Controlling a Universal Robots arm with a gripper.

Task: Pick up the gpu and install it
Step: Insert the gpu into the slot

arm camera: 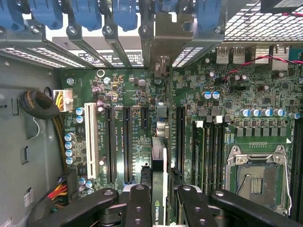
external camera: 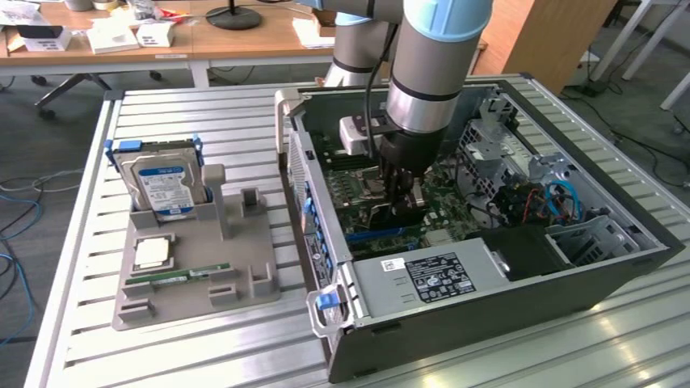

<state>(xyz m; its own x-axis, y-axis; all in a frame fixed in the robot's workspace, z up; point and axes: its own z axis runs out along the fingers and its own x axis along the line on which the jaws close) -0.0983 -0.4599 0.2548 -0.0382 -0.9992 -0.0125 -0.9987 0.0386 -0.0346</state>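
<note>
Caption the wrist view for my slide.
The claw grips the gpu edge-on over the motherboard, between its long black expansion slots, inside the open computer case.

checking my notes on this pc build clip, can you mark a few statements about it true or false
1. The gripper holds the gpu edge-on inside the computer case. True.
2. The hard drive lies flat inside the case. False: it stands upright in the gray tray, outside the case.
3. No cooler covers the cpu socket. True.
4. The memory stick is between the gripper's fingers. False: it lies on the tray.
</note>
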